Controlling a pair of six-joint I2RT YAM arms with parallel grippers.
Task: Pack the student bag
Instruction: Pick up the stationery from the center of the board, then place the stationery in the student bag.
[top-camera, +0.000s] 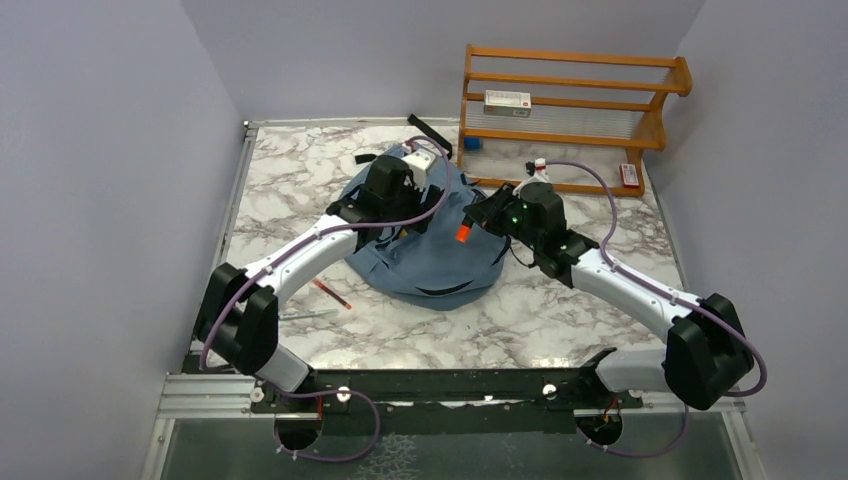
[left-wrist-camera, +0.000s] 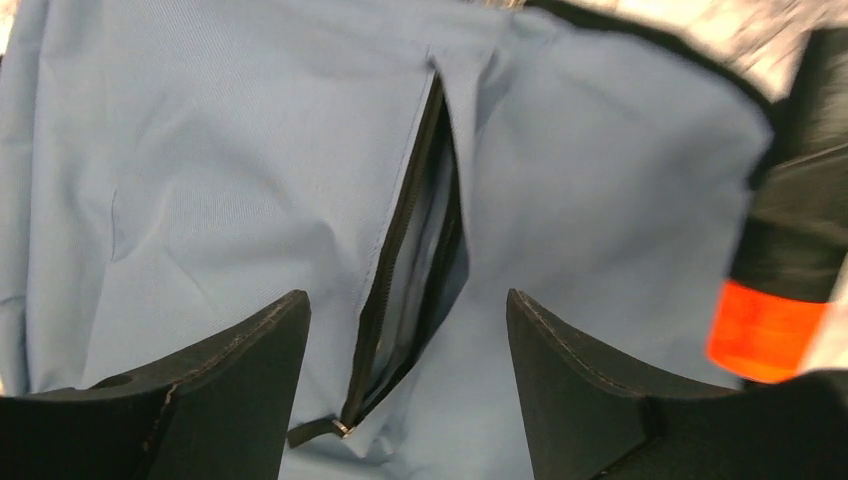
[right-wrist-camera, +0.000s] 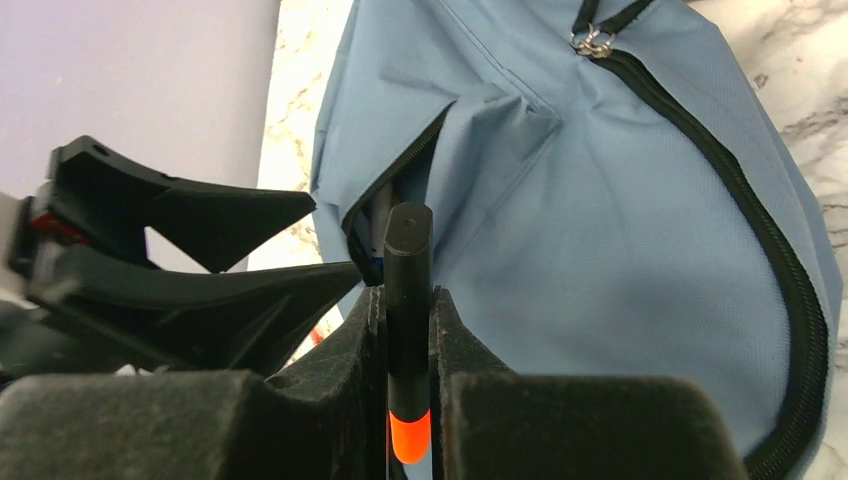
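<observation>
Student bag (top-camera: 432, 268), pocket (left-wrist-camera: 412, 255) unzipped (contents unclear), right tool (right-wrist-camera: 408, 305) clamping black marker (right-wrist-camera: 408, 240), left tool (left-wrist-camera: 405, 300) spread wide

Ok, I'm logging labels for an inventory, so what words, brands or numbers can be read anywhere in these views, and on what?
No text here can be read.
White box on the wooden rack: red print, too small to read.
Red-and-white item at the rack's lower right: too small to read.
Student bag: no lettering shows.
Black marker with an orange band: no lettering shows.
</observation>
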